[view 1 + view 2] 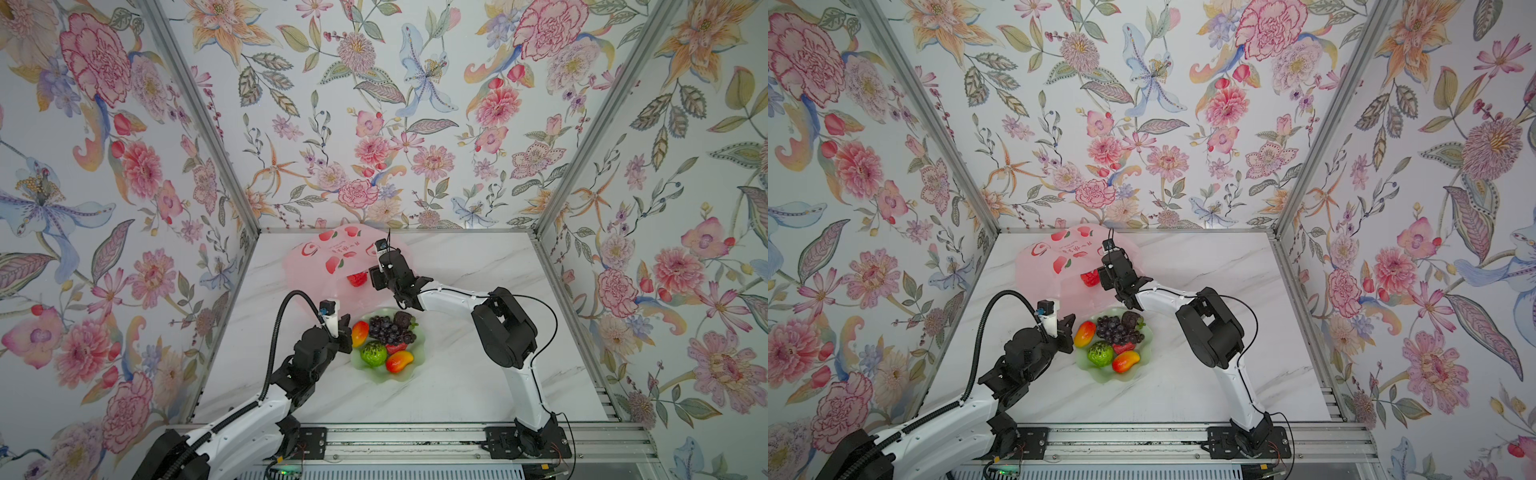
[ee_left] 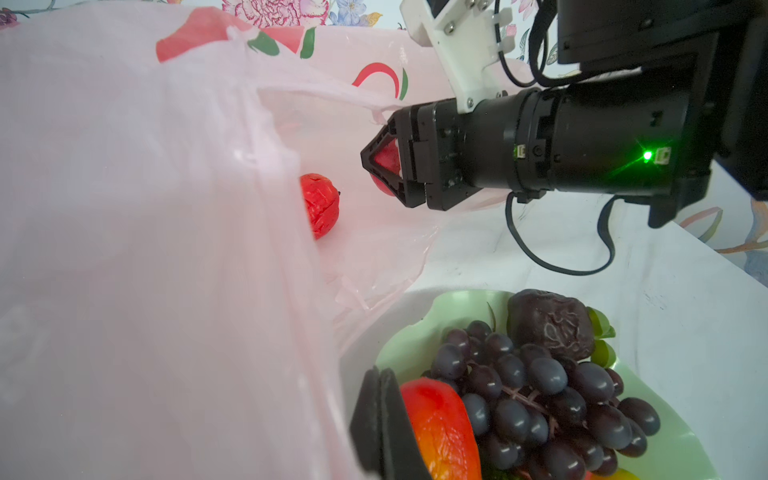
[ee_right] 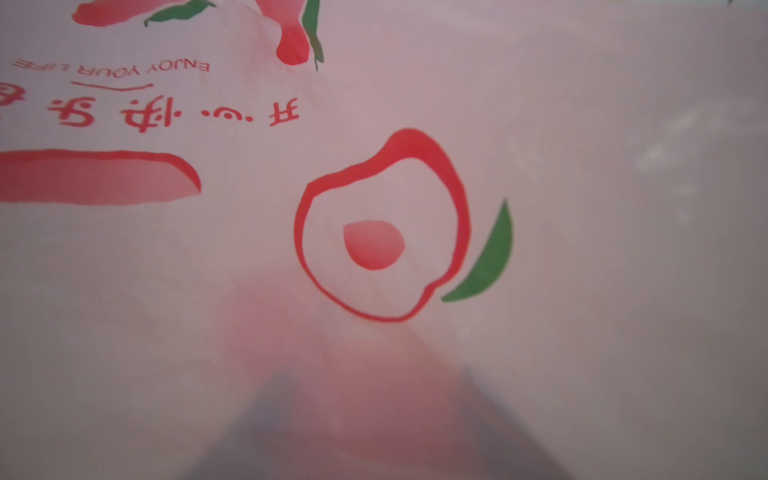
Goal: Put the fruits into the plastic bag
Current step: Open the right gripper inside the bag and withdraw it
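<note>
My left gripper [image 1: 344, 327] has its fingers fully closed. From the way the film rises to them, I judge they pinch the near lip of the thin, translucent pale pink plastic bag [image 1: 320, 255] printed with red peaches. Purpose: the lip is held off the white marble-patterned tabletop [image 1: 457, 374], so the mouth stands open toward my other arm.

My right gripper [image 2: 384, 166] sits inside that mouth, jaws partly spread around a small glossy red fruit [image 2: 387, 160] that shows through the finger frame. The right wrist view is blanketed by bag film, but the jaws are opening to release the fruit.

Bag contents: one crinkled glossy red fruit [image 2: 322, 205] lies on the bag's floor near my right fingertips, partly veiled by film.

Outstanding: the pale green scalloped plate [image 2: 681, 453] stands just before the bag mouth, which keeps transfers short. It carries:
- a dark purple grape bunch [image 1: 388, 328]
- a dark maroon wrinkled fruit [image 1: 402, 319]
- a red-yellow mango [image 1: 359, 333] just beside my left fingers
- a second mango [image 1: 400, 361]
- a bumpy green fruit [image 1: 372, 353]
- a strawberry [image 1: 397, 347] tucked against the grapes

Assessment: an early stage, with most fruit unbagged. The step in hand is letting the red fruit go inside the bag. Risk: if the left pinch slackens, the mouth collapses over my right fingers.
</note>
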### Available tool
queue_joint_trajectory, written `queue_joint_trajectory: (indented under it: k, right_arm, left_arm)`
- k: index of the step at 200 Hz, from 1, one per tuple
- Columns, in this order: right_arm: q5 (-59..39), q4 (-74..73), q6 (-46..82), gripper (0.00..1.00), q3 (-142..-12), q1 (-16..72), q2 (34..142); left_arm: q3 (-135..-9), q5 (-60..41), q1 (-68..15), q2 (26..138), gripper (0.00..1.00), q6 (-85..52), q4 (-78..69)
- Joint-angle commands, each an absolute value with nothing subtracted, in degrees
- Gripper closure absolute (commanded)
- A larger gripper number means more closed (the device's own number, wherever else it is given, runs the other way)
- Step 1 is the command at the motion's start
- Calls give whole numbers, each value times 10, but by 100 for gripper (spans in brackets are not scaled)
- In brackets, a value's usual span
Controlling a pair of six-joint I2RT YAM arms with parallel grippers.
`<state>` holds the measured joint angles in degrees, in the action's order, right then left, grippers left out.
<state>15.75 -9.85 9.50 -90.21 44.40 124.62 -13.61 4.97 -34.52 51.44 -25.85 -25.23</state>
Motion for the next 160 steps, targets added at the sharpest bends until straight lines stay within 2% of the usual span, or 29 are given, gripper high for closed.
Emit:
queue_joint_trajectory:
  k: [1,59,77,89,104,160]
  right_arm:
    - [150,-131,107,39,-890,440,1265]
    - [146,-138,98,34,-887,437,1275]
    - [141,-130,97,29,-896,436,1278]
    - [139,-123,100,20,-904,435,1281]
    - [132,-117,102,14,-912,435,1281]
    - [68,-69,129,13,-925,435,1261]
  left_arm:
    - [-156,59,-352,520,100,-245,-251]
    - [-156,62,-356,519,100,-243,-250]
    - [-154,63,-356,518,100,-243,-250]
    - [-155,62,-356,517,100,-243,-250]
    - [-154,62,-356,516,100,-243,-251]
    - [-154,61,-356,517,100,-243,-252]
